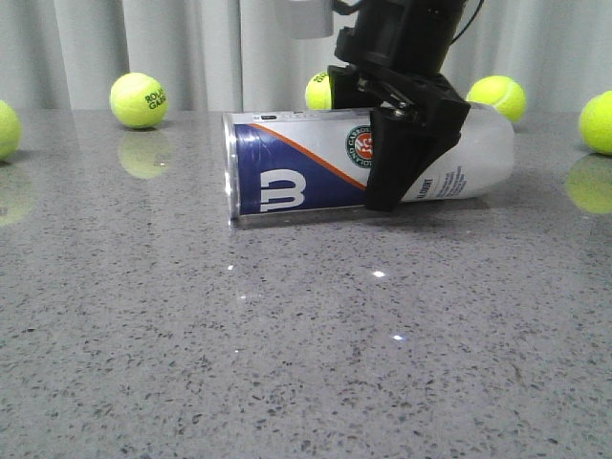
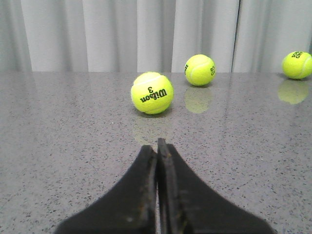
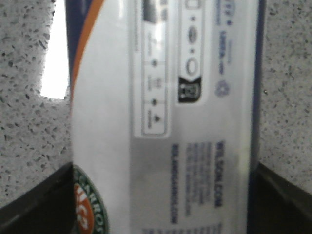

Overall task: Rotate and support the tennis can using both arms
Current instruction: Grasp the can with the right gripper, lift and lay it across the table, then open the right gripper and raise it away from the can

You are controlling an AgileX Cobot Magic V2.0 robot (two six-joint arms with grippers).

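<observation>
Front view shows the tennis can (image 1: 316, 167) lying on its side toward the table's (image 1: 287, 363) far edge. Being round, it could roll away if gripped off-centre. The right gripper (image 1: 397, 163) straddles it from above, fingers either side, pinching it. The left gripper (image 2: 157, 195), pressed together, holds nothing.

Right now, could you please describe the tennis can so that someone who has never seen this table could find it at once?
On the grey speckled table, look to the middle, under the black right end effector that straddles it. There lies the tennis can, a long clear cylinder on its side. Unlike the round yellow-green balls around it, it carries a navy and white label with an orange stripe.
</observation>
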